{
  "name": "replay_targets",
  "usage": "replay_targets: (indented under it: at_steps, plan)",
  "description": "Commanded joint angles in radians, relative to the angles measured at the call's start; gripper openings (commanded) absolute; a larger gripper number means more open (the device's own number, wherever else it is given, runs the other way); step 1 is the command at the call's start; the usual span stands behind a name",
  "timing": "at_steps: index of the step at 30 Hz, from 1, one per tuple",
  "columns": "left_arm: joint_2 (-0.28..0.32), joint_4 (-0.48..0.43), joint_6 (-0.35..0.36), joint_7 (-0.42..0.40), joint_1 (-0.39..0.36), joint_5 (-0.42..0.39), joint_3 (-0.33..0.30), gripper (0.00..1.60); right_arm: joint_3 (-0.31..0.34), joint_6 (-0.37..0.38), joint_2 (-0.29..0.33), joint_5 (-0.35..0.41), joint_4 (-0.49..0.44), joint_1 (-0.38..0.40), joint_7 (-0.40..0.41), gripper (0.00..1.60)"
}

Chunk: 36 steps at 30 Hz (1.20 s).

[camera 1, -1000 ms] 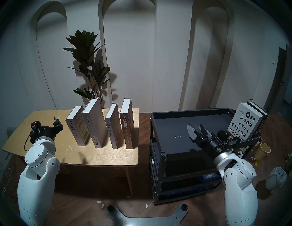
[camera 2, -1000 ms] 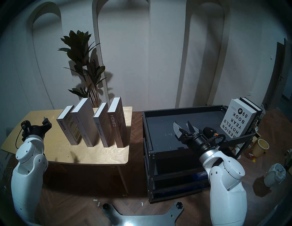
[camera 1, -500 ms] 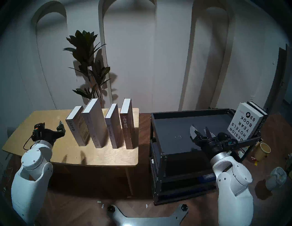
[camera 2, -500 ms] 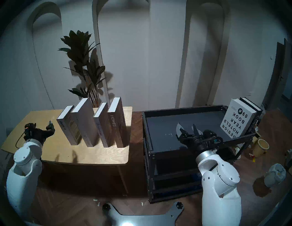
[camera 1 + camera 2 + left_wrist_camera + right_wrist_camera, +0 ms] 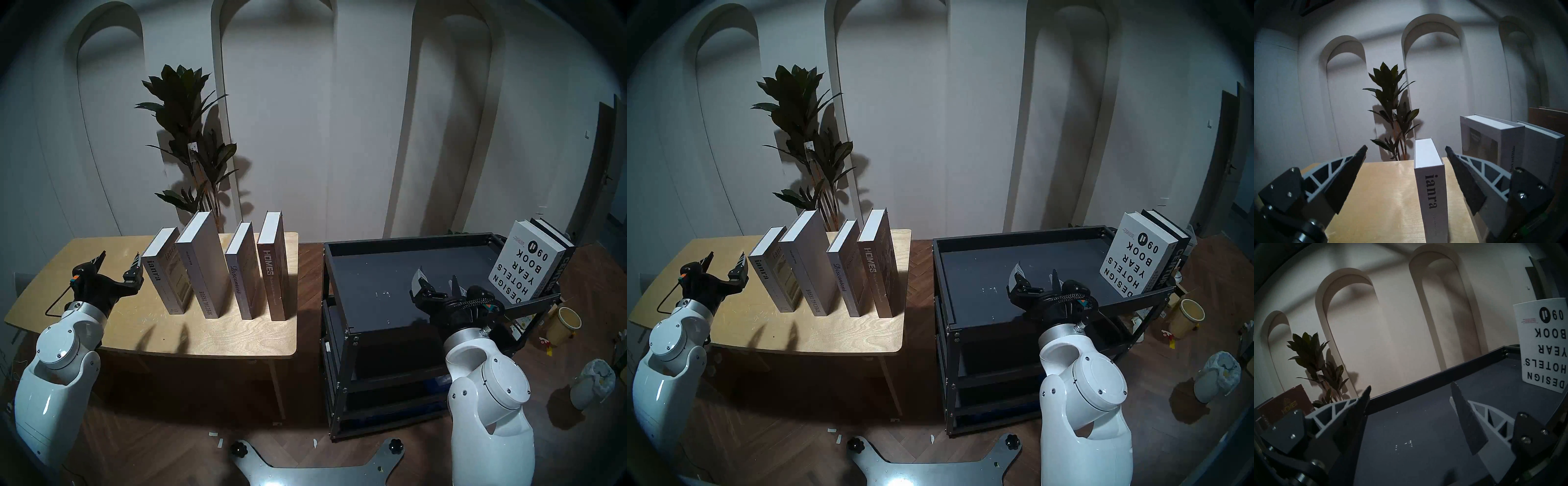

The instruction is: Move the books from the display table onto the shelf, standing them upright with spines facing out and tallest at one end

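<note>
I am holding my left tool [image 5: 1406,158] wide and empty, pointing level at the "ianra" book [image 5: 1430,185] on the table [image 5: 217,334]. The book is standing upright just ahead, slightly right of the tool's centre line, spine toward me, its long axis vertical. My right tool [image 5: 436,280], also wide and empty, is hanging over the shelf [image 5: 373,271], well apart from that book; the left is nearer.

Both white arms are raised from the lower corners of the head view, elbows bent. The left hand [image 5: 119,259] is held level and pointed forward, fingers spread wide, nothing gripped. The right hand [image 5: 436,276] is likewise levelled forward, fingers parted, empty.
</note>
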Motion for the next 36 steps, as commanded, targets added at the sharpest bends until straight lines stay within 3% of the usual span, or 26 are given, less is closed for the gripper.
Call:
replay_targets:
  at_steps: [1, 6, 12, 18, 19, 20, 36]
  plan:
    - [0.043, 0.077, -0.088, -0.121, -0.1, -0.072, 0.003, 1.6, -0.05, -0.045, 0.007, -0.038, -0.036, -0.001, -0.092, 1.6]
    - [0.061, 0.148, -0.129, -0.207, -0.167, -0.133, 0.057, 1.6, -0.09, -0.067, 0.022, -0.059, -0.034, 0.001, -0.175, 1.6]
    - [0.078, 0.2, -0.153, -0.24, -0.218, -0.152, 0.117, 1.6, -0.114, -0.081, 0.033, -0.069, -0.031, 0.005, -0.226, 1.6]
    - [0.093, 0.26, -0.172, -0.243, -0.273, -0.165, 0.176, 1.6, -0.134, -0.093, 0.043, -0.077, -0.027, 0.009, -0.269, 1.6]
    - [0.076, 0.291, -0.17, -0.254, -0.318, -0.153, 0.193, 1.6, -0.137, -0.095, 0.045, -0.077, -0.027, 0.01, -0.276, 1.6]
    - [0.098, 0.283, -0.18, -0.243, -0.293, -0.168, 0.198, 1.6, -0.14, -0.096, 0.046, -0.079, -0.026, 0.01, -0.282, 1.6]
    - [0.085, 0.403, -0.193, -0.236, -0.441, -0.159, 0.343, 1.6, -0.163, -0.11, 0.06, -0.084, -0.022, 0.016, -0.332, 1.6]
